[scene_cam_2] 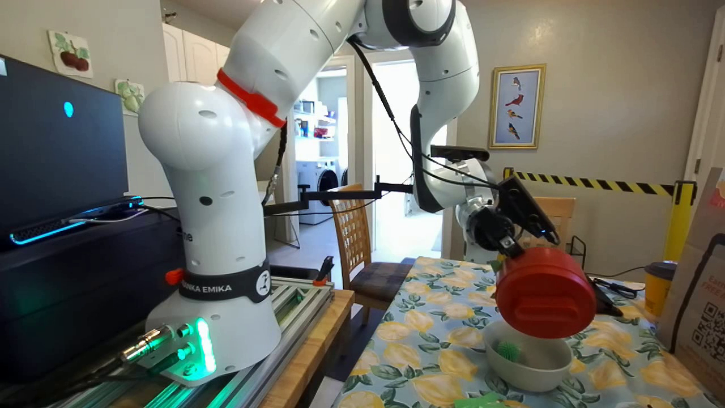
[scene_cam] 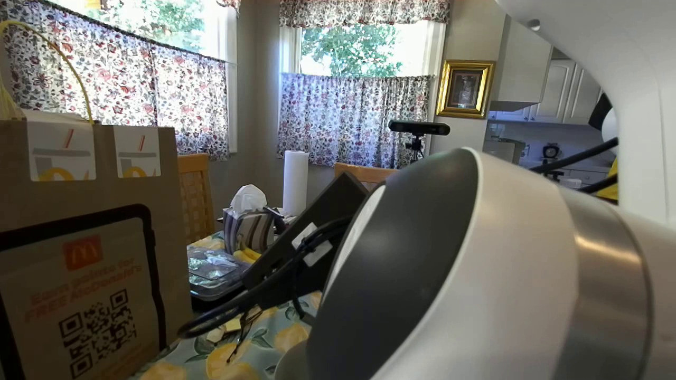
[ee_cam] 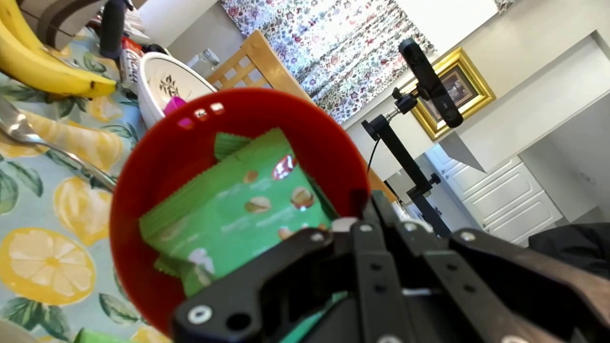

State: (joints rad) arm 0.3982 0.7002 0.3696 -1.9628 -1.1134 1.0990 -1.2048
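Observation:
My gripper [ee_cam: 376,207] is shut on the rim of a red bowl [ee_cam: 329,136], the bowl's wall pinched between its fingertips. In an exterior view the red bowl [scene_cam_2: 545,294] hangs tilted, its underside toward that camera, with the gripper [scene_cam_2: 512,249] at its upper left edge. Green snack packets [ee_cam: 252,205] with nut pictures lie inside it. Below stands a pale grey bowl [scene_cam_2: 532,371] on the lemon-print tablecloth [scene_cam_2: 430,351], with a green spiky ball [scene_cam_2: 507,351] in it. In an exterior view the arm [scene_cam: 475,274] hides the gripper and the red bowl.
A patterned white bowl [ee_cam: 159,88], bananas [ee_cam: 47,71] and a metal utensil [ee_cam: 62,150] lie beyond the red bowl. A paper bag [scene_cam: 95,237] and a yellow cup [scene_cam_2: 660,286] stand on the table. Also there are a tissue box [scene_cam: 248,227], a plastic container [scene_cam: 214,272] and a green piece [scene_cam_2: 481,401].

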